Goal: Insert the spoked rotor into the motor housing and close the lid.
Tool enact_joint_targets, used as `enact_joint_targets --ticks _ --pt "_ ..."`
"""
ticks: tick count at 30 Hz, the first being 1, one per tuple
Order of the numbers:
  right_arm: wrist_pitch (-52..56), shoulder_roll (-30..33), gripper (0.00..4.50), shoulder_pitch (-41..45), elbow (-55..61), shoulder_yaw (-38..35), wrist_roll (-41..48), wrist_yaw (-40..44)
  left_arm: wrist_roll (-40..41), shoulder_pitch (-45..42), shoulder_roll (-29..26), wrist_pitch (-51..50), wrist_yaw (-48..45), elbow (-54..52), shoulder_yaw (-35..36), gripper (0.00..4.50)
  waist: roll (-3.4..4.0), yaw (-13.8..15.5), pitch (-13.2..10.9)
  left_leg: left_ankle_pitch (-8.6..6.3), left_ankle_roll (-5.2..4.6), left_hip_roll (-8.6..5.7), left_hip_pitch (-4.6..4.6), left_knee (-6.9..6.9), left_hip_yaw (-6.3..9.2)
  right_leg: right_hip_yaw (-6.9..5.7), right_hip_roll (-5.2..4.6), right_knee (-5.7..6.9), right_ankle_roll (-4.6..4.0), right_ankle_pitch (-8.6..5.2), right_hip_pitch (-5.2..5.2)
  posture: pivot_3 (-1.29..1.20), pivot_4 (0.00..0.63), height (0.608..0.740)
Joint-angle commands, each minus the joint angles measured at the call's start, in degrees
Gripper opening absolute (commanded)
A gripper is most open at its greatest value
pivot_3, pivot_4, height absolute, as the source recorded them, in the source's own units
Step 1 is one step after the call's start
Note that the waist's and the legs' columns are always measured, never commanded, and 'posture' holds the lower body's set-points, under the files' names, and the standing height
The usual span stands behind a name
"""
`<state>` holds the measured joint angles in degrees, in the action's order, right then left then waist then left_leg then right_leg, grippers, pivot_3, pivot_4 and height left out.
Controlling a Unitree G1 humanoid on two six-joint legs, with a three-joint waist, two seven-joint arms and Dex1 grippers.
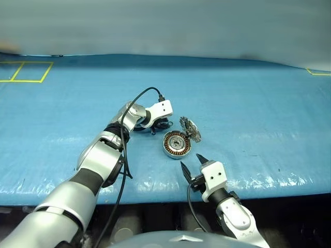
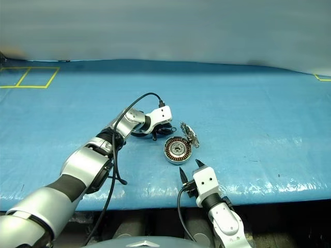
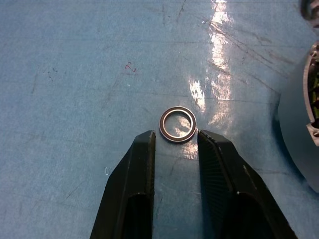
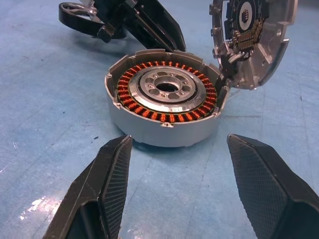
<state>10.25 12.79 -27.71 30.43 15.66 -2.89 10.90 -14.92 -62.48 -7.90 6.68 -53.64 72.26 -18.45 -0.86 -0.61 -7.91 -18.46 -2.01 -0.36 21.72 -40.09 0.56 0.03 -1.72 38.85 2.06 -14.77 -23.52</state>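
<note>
The motor housing (image 1: 176, 144) is a short silver cup with copper windings (image 4: 149, 110) and stands on the blue table. Its lid (image 4: 251, 40) stands open on the rim's far right side, patterned underside facing in. My left gripper (image 1: 164, 124) hovers low just left of and behind the housing, fingers a little apart with nothing between them. A tiny black ring (image 3: 178, 124) lies just past its fingertips. The spoked rotor (image 4: 75, 14) lies behind that gripper, mostly hidden. My right gripper (image 1: 192, 163) is open in front of the housing, apart from it.
The blue table cover (image 1: 258, 103) runs wide on all sides of the parts. Yellow tape squares (image 1: 26, 72) mark its far left corner. The table's front edge (image 1: 269, 188) lies close behind my right gripper. A black cable (image 1: 139, 95) loops over my left wrist.
</note>
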Motion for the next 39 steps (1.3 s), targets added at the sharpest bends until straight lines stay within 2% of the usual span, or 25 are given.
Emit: enact_joint_targets --ticks 1,3,5,10,21,31,34,39 --pt "0.28 0.04 3.19 0.53 0.58 0.49 -1.11 -0.18 -0.23 -0.36 0.25 -1.05 0.97 0.18 0.73 1.4 0.0 0.0 0.0 0.0 0.0 0.0 0.0 0.0 0.0 0.0 0.0 0.0 0.0 0.0 0.0 0.0 0.15 0.74" --pt "0.33 0.13 3.19 0.65 0.36 0.62 -1.66 -0.21 0.18 -0.44 0.52 -2.26 1.01 0.34 1.24 1.4 0.0 -0.01 0.0 0.0 0.0 0.0 -0.01 -0.01 0.0 0.0 0.0 0.02 0.0 0.0 0.0 0.0 0.15 0.74" --pt "0.56 -0.05 3.19 0.64 0.34 0.55 -1.65 -0.23 0.22 -0.45 0.66 -2.61 1.1 0.3 1.43 1.76 0.0 0.0 0.0 0.0 0.0 -0.01 -0.01 -0.03 0.0 0.0 0.0 0.05 0.0 0.0 0.0 0.0 0.15 0.74" --pt "1.53 0.01 3.19 0.62 0.36 0.55 -1.76 -0.02 0.29 -0.59 1.04 -2.52 2.67 0.09 2.38 3.26 0.0 0.02 0.01 0.01 0.0 -0.01 -0.02 -0.04 0.01 0.0 -0.02 0.07 0.0 0.0 0.02 0.0 0.15 0.74" --pt "2.46 0.5 3.19 1.42 0.21 0.78 -2.59 0.41 3.22 -0.44 3.96 -7.82 5.2 0.89 7.09 3.26 0.0 -0.01 0.0 0.01 0.0 -0.04 -0.02 -0.06 0.01 0.0 -0.04 0.08 0.01 0.01 0.01 0.0 0.15 0.74" --pt "2.86 0.37 3.19 1.54 0.46 0.9 -2.65 0.39 1.19 0.71 3.96 -9.4 7.2 1.43 5.86 3.26 0.0 -0.04 0.01 0.02 0.01 -0.04 -0.05 -0.1 0.01 0.01 -0.04 0.14 0.02 0.02 0.04 0.0 0.15 0.74" --pt "2.91 0.35 3.19 1.72 0.2 0.82 -2.72 0.33 1.16 0.87 3.87 -9.39 9.26 1.4 6.15 2.73 0.0 -0.05 0.01 0.04 -0.01 -0.05 -0.08 -0.11 0.01 0.03 -0.03 0.16 0.03 0.03 0.06 0.0 0.15 0.74" --pt "3.17 0.22 3.19 1.96 0.09 0.83 -2.71 0.31 1.19 1.28 3.79 -8.83 9.84 1.36 6.11 1.11 -0.01 -0.03 0.02 0.08 -0.03 -0.06 -0.1 -0.12 0.01 0.07 -0.03 0.18 0.06 0.05 0.08 0.0 0.15 0.74"
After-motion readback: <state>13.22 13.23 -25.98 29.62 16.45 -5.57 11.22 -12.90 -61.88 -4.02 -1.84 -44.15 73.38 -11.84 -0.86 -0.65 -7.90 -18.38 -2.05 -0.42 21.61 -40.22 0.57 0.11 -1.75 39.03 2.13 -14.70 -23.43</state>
